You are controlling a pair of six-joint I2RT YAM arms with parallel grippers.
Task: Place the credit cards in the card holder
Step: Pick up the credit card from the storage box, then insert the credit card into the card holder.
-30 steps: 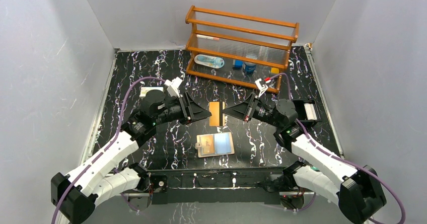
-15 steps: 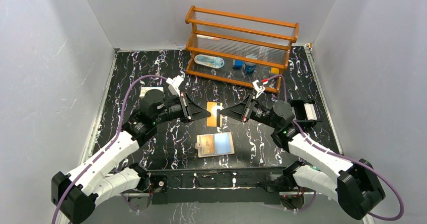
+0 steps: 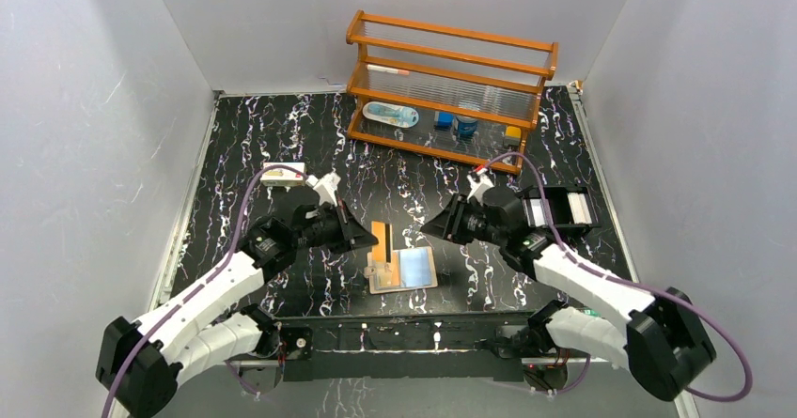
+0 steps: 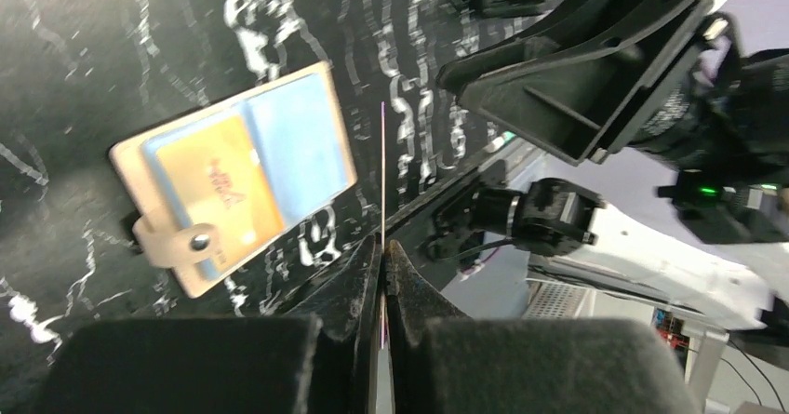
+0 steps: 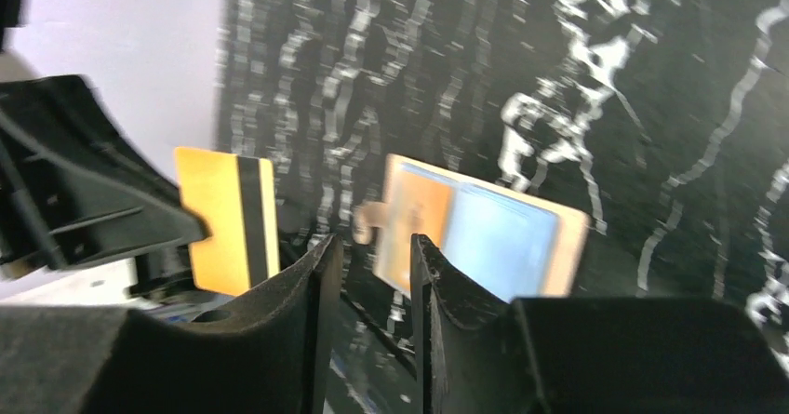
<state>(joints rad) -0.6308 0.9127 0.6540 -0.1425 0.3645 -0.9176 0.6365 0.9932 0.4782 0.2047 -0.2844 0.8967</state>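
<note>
Here, my left gripper (image 3: 369, 240) pinches the yellowish card (image 3: 381, 237) at the far left of the card holder (image 3: 378, 277); right gripper (image 5: 369, 247) parted, empty.

A wooden rack (image 3: 451, 66) stands at the back of the black marbled table (image 3: 273, 127), blue containers (image 3: 464, 125) on its bottom shelf. A pale box (image 3: 280, 176) lies toward the left.

card (image 3: 379, 237) by holder's (image 3: 414, 270) left end, rack (image 3: 451, 89) behind
</note>
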